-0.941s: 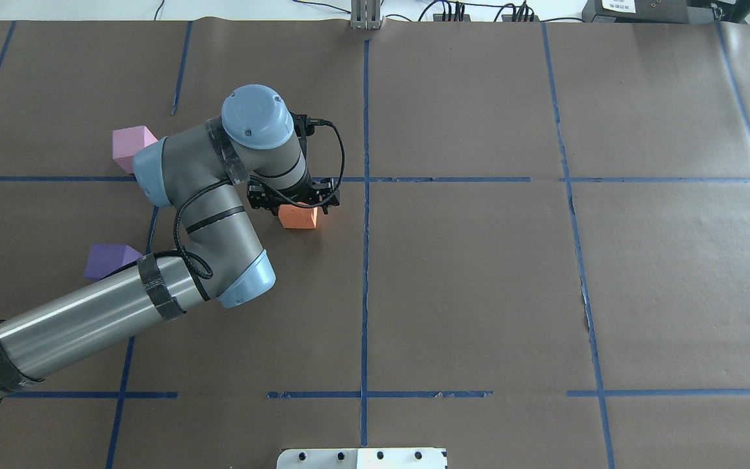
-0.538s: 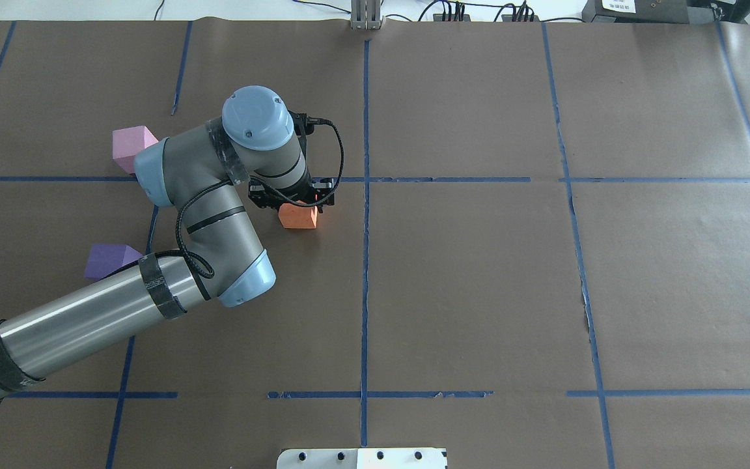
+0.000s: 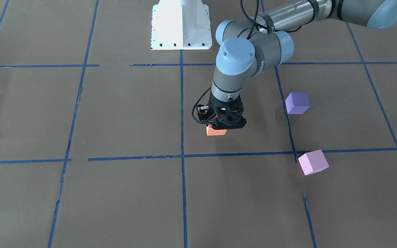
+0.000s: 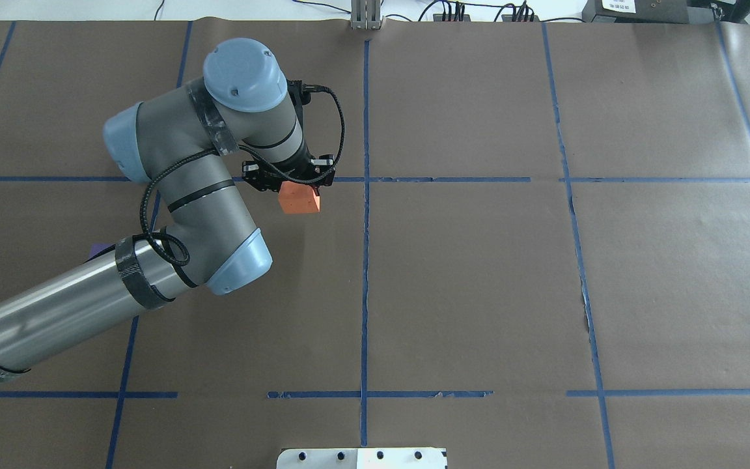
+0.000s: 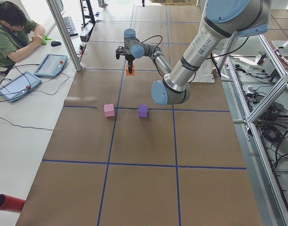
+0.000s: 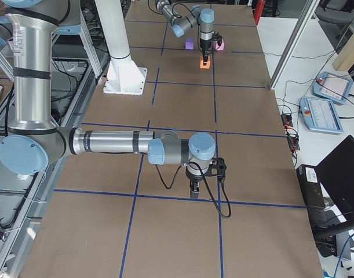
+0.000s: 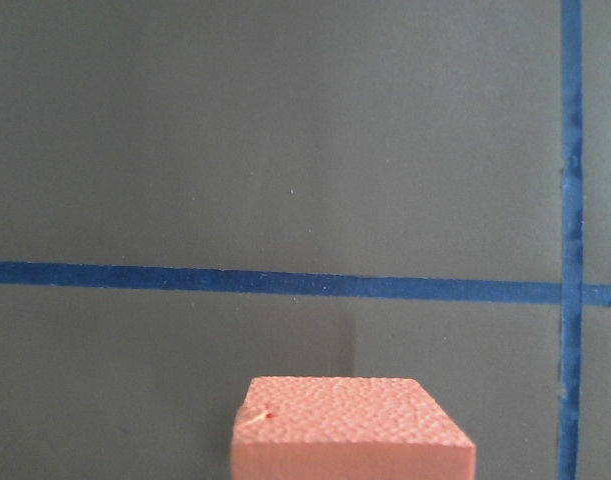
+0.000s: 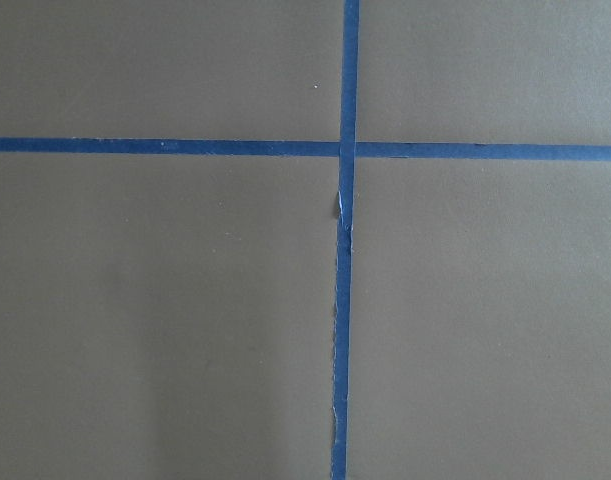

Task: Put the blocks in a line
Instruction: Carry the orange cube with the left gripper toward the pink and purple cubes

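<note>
My left gripper [image 4: 293, 184] is shut on the orange block [image 4: 299, 200] and holds it just above the table, near a blue tape crossing left of centre. The front-facing view shows the gripper [image 3: 220, 127] with the orange block [image 3: 215, 132] under it. The block's top fills the bottom of the left wrist view [image 7: 351, 428]. The violet-purple block [image 3: 297, 103] and the light pink block [image 3: 313, 162] rest on the table, apart, on my left side. In the overhead view my left arm hides the pink block and nearly all of the violet one. My right gripper [image 6: 194, 190] shows only in the right side view; it is empty, but I cannot tell whether it is open or shut.
Brown paper with a blue tape grid [image 4: 365, 260] covers the table. The white robot base [image 3: 181, 26] stands at my edge. A metal post [image 4: 366, 16] stands at the far edge. An operator [image 5: 12, 28] sits with tablets beyond the far side.
My left gripper has closed on the orange block and risen with it. The arm has lifted and now covers the pink block in the overhead view.
</note>
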Controlling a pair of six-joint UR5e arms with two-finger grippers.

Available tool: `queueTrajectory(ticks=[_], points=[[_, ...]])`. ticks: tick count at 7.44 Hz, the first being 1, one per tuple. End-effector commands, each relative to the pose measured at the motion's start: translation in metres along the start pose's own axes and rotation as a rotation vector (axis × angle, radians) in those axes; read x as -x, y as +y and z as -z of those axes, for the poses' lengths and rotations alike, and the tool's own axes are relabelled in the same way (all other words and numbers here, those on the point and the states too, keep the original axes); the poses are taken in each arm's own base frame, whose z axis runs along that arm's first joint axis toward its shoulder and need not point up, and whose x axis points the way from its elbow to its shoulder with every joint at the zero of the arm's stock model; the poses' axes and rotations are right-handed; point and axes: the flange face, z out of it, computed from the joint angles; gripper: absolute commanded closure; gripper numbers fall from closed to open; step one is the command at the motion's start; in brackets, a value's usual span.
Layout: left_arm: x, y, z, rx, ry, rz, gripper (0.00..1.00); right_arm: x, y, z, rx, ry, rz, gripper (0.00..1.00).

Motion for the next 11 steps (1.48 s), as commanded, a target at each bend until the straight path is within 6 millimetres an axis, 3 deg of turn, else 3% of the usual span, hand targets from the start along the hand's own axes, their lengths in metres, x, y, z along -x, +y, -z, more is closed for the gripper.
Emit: queueTrajectory(ticks=[1,2,3,4,6,7,10,11], points=[[0.022,0.022,0.042,0.032,-0.021,0.034,1.0,0.0,0.0,0.0,0.001,0.0,0.001,0.0],[0.076,0.034,0.04,0.007,0.013,0.019,1.0,0.0,0.0,0.0,0.0,0.0,0.0,0.0],[0.12,0.027,0.042,-0.034,0.044,0.026,1.0,0.0,0.0,0.0,0.0,0.0,0.0,0.0],[0.139,0.024,0.032,-0.037,0.026,0.016,1.0,0.0,0.0,0.0,0.0,0.0,0.0,0.0],[0.196,-0.007,0.041,-0.085,-0.003,-0.049,1.0,0.001,-0.001,0.0,0.001,0.0,0.001,0.0],[0.217,-0.012,0.036,-0.092,-0.017,-0.076,1.0,0.0,0.0,0.0,0.0,0.0,0.0,0.0],[0.242,-0.03,0.0,-0.061,-0.086,-0.091,1.0,0.0,0.0,0.0,0.0,0.0,0.0,0.0],[0.251,-0.033,-0.004,-0.056,-0.098,-0.085,1.0,0.0,0.0,0.0,0.0,0.0,0.0,0.0]])
